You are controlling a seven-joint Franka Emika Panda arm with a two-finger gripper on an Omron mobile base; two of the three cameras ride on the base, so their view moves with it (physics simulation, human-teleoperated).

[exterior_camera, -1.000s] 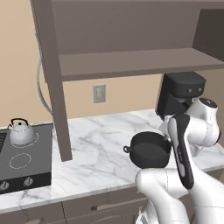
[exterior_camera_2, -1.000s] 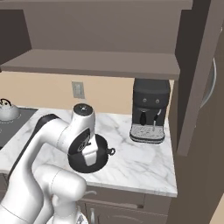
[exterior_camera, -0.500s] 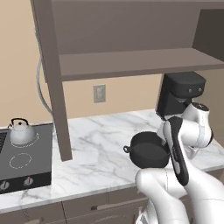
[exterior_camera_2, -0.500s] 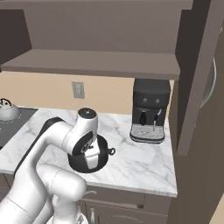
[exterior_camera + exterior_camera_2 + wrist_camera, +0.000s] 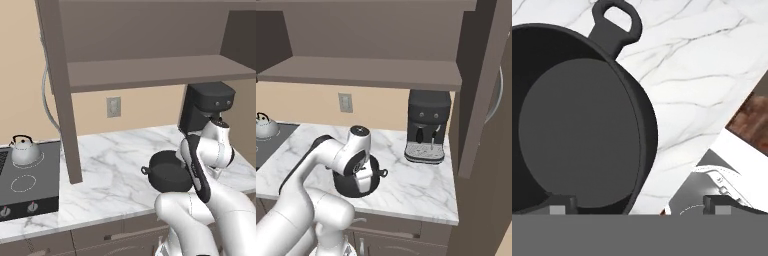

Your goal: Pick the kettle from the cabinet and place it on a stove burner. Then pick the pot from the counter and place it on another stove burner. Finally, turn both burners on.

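Hovering just above the pot (image 5: 582,130), the gripper (image 5: 639,205) has its jaws spread as wide as they go and holds nothing; in the hand view one fingertip (image 5: 559,202) sits over the pot's inside near the rim and the other fingertip (image 5: 722,204) lies outside the wall, so the rim falls between them. The pot (image 5: 356,182) rests on the white marble counter (image 5: 115,170), partly hidden by the arm, with one loop handle (image 5: 616,22) pointing away over the marble. A black coffee machine (image 5: 427,127) stands farther back on the counter. The kettle (image 5: 24,150) sits on a rear ring of the stove (image 5: 30,190), well apart from the pot, and the cabinet (image 5: 150,70) shelf hangs above.
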